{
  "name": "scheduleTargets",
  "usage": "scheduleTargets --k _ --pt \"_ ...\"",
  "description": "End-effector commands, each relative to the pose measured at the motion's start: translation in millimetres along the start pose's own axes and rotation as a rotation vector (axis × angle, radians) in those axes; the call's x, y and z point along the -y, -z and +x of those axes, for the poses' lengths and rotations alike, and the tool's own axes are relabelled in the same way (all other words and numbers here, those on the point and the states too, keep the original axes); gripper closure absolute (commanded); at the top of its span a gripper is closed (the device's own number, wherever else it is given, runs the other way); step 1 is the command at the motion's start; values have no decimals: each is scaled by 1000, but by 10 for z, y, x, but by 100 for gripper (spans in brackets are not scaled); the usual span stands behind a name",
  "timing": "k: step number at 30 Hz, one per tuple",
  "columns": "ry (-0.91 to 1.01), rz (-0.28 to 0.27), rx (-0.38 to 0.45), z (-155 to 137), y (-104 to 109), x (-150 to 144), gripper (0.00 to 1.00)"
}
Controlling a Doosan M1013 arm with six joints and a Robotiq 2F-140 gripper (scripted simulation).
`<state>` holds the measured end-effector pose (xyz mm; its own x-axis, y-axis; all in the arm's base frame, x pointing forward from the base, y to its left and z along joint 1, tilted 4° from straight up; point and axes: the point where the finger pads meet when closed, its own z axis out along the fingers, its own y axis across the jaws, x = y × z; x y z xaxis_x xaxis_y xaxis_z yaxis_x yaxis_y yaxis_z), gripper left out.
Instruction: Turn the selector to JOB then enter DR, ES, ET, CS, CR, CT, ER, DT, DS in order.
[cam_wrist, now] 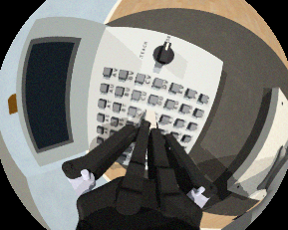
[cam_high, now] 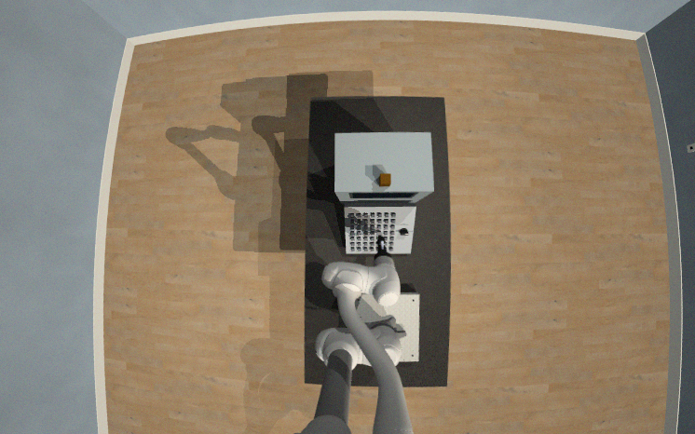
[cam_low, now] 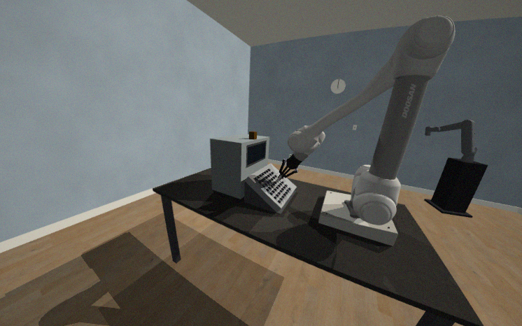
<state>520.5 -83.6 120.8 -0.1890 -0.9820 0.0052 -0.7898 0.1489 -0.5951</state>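
Observation:
The keypad panel (cam_high: 405, 245) (cam_wrist: 204, 74) slopes in front of the machine. Its black selector (cam_high: 403, 231) (cam_wrist: 163, 55) has its white mark turned toward the JOB label, away from TEACH. The grey keys stand in rows, with names beside them in the wrist view; no visible key is lit. My gripper (cam_high: 380, 237) (cam_low: 280, 175) (cam_wrist: 148, 115) is shut and empty. Its fingertips are over the T row, between the CT key (cam_wrist: 133, 112) and the ET key (cam_wrist: 164, 119), covering the DT place. Contact cannot be told. The fingers hide several keys behind them.
The machine's grey housing (cam_high: 382, 153) (cam_low: 227, 166) with a dark screen (cam_low: 255, 153) (cam_wrist: 50, 94) rises behind the keypad. An orange block (cam_high: 385, 179) (cam_low: 252, 135) sits on top. The arm's white base plate (cam_high: 412, 329) (cam_low: 356, 229) is on the dark table (cam_high: 433, 269).

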Motion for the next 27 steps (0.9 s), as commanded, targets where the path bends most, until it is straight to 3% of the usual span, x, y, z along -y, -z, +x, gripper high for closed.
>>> scheduleTargets --k 1,27 --pt "0 0 0 0 -13 1 100" --pt "0 0 0 0 -82 0 100"
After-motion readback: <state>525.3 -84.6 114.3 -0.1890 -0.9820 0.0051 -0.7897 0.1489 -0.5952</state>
